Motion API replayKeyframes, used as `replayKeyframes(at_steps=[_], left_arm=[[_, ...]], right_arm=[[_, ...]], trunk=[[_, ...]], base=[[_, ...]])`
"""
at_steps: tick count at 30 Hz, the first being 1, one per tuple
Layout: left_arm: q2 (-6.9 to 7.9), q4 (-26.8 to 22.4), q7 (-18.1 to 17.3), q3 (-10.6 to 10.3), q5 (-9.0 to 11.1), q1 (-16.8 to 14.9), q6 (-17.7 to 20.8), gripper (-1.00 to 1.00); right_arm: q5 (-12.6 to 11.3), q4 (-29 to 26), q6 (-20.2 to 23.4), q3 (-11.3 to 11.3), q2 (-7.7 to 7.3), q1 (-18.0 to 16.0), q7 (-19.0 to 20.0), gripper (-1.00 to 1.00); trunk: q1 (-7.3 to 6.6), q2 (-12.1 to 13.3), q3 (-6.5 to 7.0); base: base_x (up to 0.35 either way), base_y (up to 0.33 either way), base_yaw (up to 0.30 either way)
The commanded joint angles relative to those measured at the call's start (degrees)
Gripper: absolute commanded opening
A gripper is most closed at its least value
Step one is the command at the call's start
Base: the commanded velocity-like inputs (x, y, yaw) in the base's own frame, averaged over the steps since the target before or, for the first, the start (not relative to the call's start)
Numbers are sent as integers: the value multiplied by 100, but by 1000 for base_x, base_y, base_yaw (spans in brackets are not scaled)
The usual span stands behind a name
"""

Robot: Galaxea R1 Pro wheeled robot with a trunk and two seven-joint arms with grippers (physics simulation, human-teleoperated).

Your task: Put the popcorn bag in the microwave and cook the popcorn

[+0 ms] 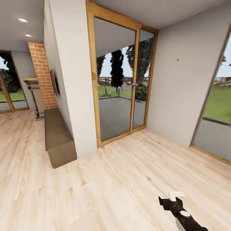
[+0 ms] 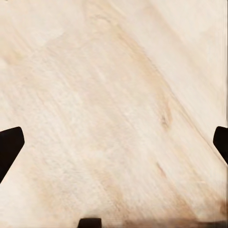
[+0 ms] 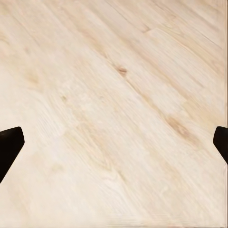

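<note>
The pale light-wood plank floor [image 1: 122, 179] spreads under the whole scene, and the right arm [image 1: 184, 218], black with a white bracket, reaches out low over it. Ahead of that arm and off to its left stands a white plaster wall block [image 1: 72, 80]. Straight ahead of the arm a tall wood-framed glass door [image 1: 118, 83] looks out on a grey terrace, green lawn and dark trees. Beyond the arm and slightly to its right is a plain white wall [image 1: 183, 80], and further to the arm's right a second wood-framed glass pane [image 1: 215, 109] shows more grass.

Far to the arm's left, a long low brown bench-like block [image 1: 57, 138] lies along the foot of the white wall block, touching the floor. Above it a thin dark flat panel [image 1: 54, 83] hangs on the same wall. Behind those rises a red brick column [image 1: 43, 73] with a small grey stand [image 1: 34, 96] beside it.

The left gripper [image 2: 114, 147] hangs over bare floor planks, its two dark fingertips [image 2: 9, 149] far apart with nothing between them. The right gripper [image 3: 114, 147] is likewise spread wide and released above the floor, its fingertips [image 3: 9, 147] holding nothing.

This room has no kitchen fittings in sight; where the popcorn bag lies cannot be told.
</note>
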Motion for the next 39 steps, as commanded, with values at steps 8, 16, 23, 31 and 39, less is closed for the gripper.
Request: replayKeyframes(at_steps=[8, 16, 23, 31, 39], left_arm=[[-26, 7, 2, 2, -1, 27, -19, 100], [-35, 62, 2, 18, 16, 78, -19, 100], [-36, 60, 2, 27, 12, 147, -27, 100], [-36, 60, 2, 26, 14, 148, -25, 100], [-36, 60, 2, 32, 16, 150, -27, 100]], right_arm=[[-13, 0, -26, -5, -15, 2, 2, 100], [-81, -14, -46, -506, -419, -7, -1, 100], [-80, -7, -41, -707, -452, -16, 10, 100], [-80, -13, -42, -710, -502, -17, 2, 100], [-80, -13, -29, -714, -492, -16, -25, 100]], trunk=[[0, -3, 22], [0, -3, 50], [0, -3, 56], [0, -3, 38], [0, -3, 34]], base=[[0, 0, -294], [0, 0, -294], [0, 0, -298], [46, -19, -298], [115, -65, -188]])
